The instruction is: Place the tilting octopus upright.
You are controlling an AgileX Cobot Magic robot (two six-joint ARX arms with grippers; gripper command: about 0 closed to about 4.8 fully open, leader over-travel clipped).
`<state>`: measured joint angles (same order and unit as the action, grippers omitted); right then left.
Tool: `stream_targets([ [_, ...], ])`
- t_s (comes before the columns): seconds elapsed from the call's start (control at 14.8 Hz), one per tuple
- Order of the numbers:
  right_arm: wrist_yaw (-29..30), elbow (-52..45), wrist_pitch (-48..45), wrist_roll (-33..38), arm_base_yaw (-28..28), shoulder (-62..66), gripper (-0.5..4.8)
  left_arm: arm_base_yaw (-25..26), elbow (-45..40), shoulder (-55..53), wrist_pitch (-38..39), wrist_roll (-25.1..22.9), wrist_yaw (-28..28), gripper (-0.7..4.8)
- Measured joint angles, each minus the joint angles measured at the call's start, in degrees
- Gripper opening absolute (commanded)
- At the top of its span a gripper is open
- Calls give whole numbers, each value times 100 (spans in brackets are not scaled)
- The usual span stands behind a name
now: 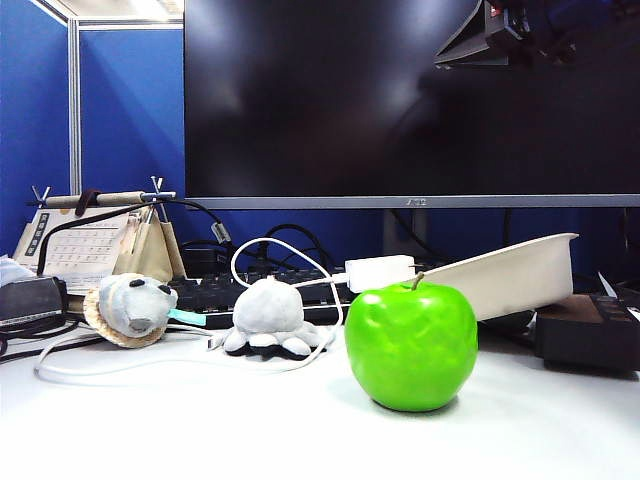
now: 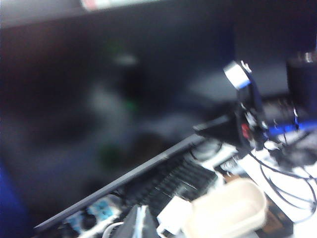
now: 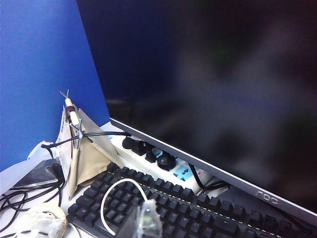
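1. Closest is the green apple, sitting on the white table.
2. Just behind it, to the left, the octopus sits with its round head up and its legs spread flat. It looks upright, so the job seems done.
3. Further left lies a plush animal head.
4. Behind them are a keyboard, a white tray and a big dark screen.
5. The left gripper is up high with its fingers together, holding nothing.
6. The right gripper hangs over the keyboard; its fingers are together.
7. Blue walls stand behind.
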<state>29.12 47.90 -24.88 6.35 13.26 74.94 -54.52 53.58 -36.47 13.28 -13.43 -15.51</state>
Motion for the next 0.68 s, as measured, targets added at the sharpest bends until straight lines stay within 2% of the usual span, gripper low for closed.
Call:
stream_targets([
  [0.2, 0, 0, 0, 0, 0, 0, -1, 754, 0, 778, 627, 24, 42, -6],
  [0.41, 0, 0, 0, 0, 0, 0, -1, 2168, 0, 1425, 1351, 114, 155, -6],
  [0.68, 0, 0, 0, 0, 2, 0, -1, 4380, 2, 2000, 2149, 769, 280, -6],
])
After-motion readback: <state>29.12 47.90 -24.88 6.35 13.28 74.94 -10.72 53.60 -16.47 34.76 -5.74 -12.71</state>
